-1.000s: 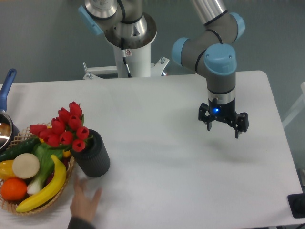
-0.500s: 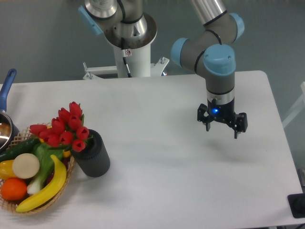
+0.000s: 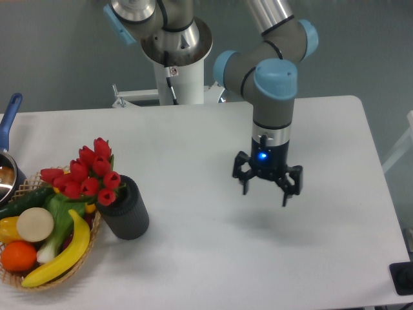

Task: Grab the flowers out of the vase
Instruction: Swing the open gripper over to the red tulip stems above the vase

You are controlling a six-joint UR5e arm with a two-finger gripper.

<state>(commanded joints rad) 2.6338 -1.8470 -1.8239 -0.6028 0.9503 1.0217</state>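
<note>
At the lower left of the frame a woven basket [image 3: 19,279] holds smooth vegetables. Just beside it stands the vase [image 3: 126,212], a dark ribbed cylinder, upright. The flowers [image 3: 87,172], red glossy buds, lean left over its mouth. Well apart, right of centre, the gripper [image 3: 266,187] hangs above the white table [image 3: 193,258] with fingers spread and nothing between them.

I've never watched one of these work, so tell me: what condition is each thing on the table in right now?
gripper: open, empty, above the table's middle.
flowers: in the vase, untouched.
vase: upright, beside the basket.
basket: full of vegetables and fruit.
pot: at the left edge, mostly out of view.
</note>
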